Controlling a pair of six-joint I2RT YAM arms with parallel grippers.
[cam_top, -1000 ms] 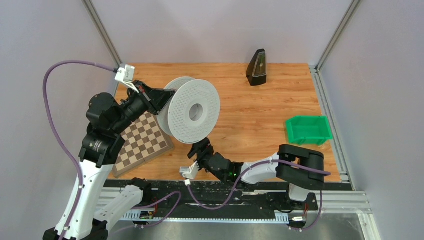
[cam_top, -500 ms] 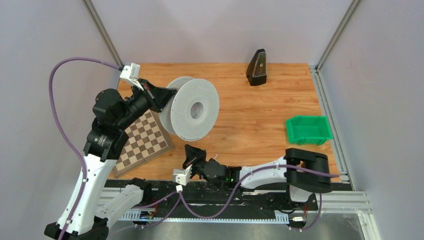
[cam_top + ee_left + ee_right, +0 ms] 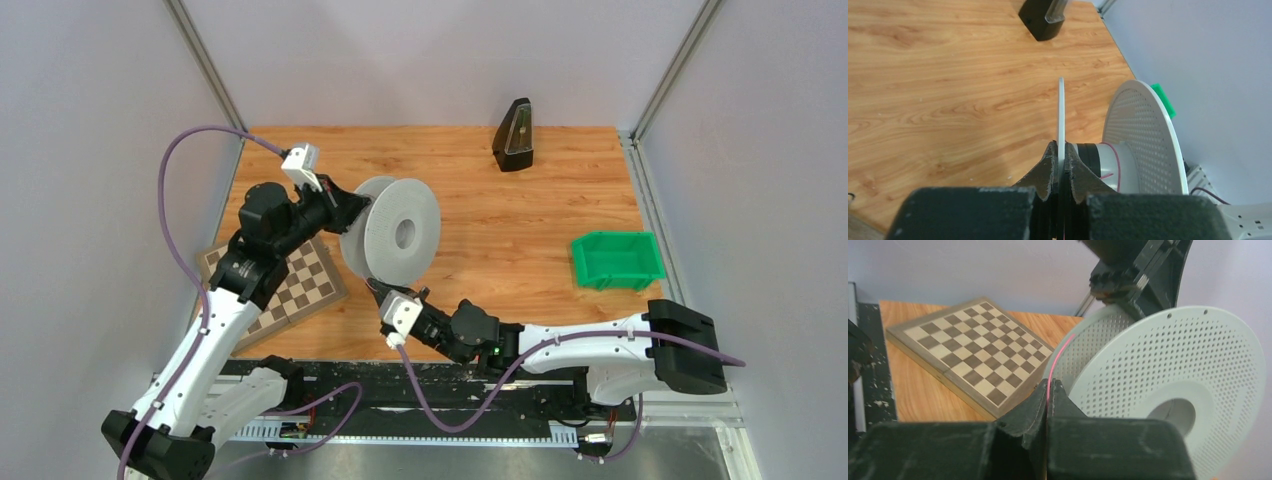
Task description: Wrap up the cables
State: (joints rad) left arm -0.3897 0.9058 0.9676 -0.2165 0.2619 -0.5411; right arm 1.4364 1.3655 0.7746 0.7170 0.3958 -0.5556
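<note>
A white perforated spool (image 3: 395,240) is held in the air above the table. My left gripper (image 3: 355,208) is shut on its near flange (image 3: 1060,115), which runs edge-on between the jaws of the left gripper (image 3: 1060,161). A thin pink cable (image 3: 1117,161) circles the hub between the flanges. Below the spool, my right gripper (image 3: 383,292) is shut on the pink cable (image 3: 1059,357), which rises from the tips of the right gripper (image 3: 1049,389) to the spool (image 3: 1168,375).
A chessboard (image 3: 290,285) lies left of the spool, partly under my left arm. A black wedge-shaped object (image 3: 514,135) stands at the back. A green bin (image 3: 615,258) sits at the right edge.
My right gripper has shut on the pink cable and come up under the spool. My left arm has lowered the spool.
</note>
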